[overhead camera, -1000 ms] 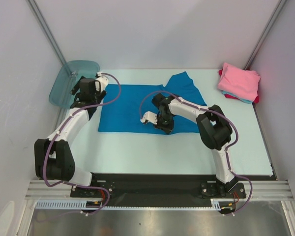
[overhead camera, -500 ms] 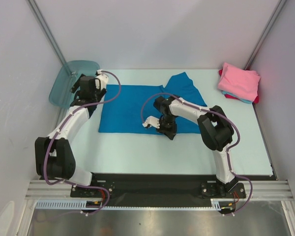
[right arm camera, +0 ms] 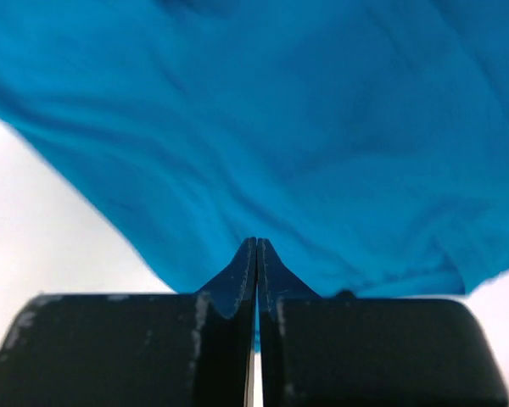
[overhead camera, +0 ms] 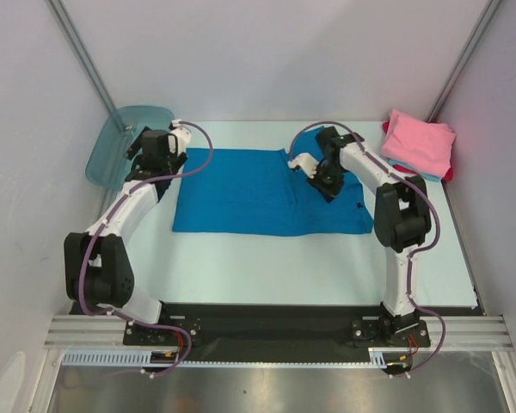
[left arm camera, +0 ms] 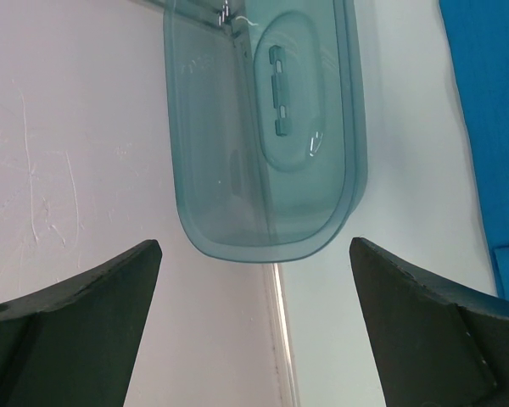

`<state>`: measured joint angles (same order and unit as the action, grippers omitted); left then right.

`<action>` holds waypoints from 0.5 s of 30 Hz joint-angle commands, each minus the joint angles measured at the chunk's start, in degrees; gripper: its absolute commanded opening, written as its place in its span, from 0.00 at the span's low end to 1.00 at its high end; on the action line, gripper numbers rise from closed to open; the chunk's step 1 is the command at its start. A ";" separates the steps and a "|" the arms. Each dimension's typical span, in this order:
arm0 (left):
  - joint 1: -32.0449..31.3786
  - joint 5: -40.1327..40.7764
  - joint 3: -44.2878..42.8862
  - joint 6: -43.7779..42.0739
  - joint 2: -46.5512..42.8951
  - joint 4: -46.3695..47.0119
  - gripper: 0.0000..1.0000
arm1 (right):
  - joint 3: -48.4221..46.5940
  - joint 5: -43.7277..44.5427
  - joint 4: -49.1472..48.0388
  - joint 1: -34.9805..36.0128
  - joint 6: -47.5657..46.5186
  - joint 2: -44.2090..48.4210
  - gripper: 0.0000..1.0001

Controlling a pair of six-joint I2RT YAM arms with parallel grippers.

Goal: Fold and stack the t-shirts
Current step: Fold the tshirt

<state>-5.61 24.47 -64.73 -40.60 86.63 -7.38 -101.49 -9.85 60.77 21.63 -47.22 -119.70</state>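
A bright blue t-shirt [overhead camera: 249, 194] lies spread flat across the middle of the table. My right gripper [overhead camera: 327, 184] sits over its back right part, near the collar. In the right wrist view that gripper [right arm camera: 256, 243] is shut, with nothing between its fingers and the blue t-shirt [right arm camera: 305, 127] below them. A folded pink t-shirt [overhead camera: 420, 142] tops a small stack at the back right corner, with light blue and red edges [overhead camera: 426, 175] showing under it. My left gripper [overhead camera: 140, 151] [left arm camera: 254, 246] stands open and empty at the back left, off the blue shirt's left edge.
A translucent teal plastic tub [overhead camera: 125, 142] [left arm camera: 267, 127] leans against the left wall, right in front of the left gripper. The pale table [overhead camera: 267, 258] is walled on the left, back and right. The blue shirt's left edge [left arm camera: 492, 127] shows at the right of the left wrist view.
My right arm swung from the shirt's front edge to its back right part. The flap that stuck out behind the collar is still there and the shirt is not a flat rectangle. The left arm barely moved.
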 commanded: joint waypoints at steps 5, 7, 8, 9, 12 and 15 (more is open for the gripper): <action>0.42 1.11 -6.19 -1.76 2.14 2.02 1.00 | 8.23 3.08 -3.73 -6.33 -0.85 0.51 0.00; 0.42 1.11 -6.90 -1.85 3.02 2.10 1.00 | 10.17 3.52 -4.79 -7.64 -1.03 0.87 0.00; 0.42 1.11 -7.25 -1.85 3.37 2.02 1.00 | 10.61 3.43 -4.96 -8.00 -1.03 0.87 0.00; 0.42 1.11 -7.86 -1.68 3.54 1.93 1.00 | 11.31 3.52 -5.14 -8.44 -0.86 1.05 0.00; 0.33 1.02 -8.57 -1.85 4.60 1.84 1.00 | 11.84 3.52 -5.66 -9.32 -0.15 1.92 0.00; 0.25 1.02 -9.45 -1.59 5.48 1.84 1.00 | 11.85 3.69 -5.67 -9.67 0.46 2.80 0.00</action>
<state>-5.61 24.99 -71.13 -41.98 91.48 -6.79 -89.84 -6.90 56.62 12.69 -47.20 -119.63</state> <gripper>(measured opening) 0.996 0.009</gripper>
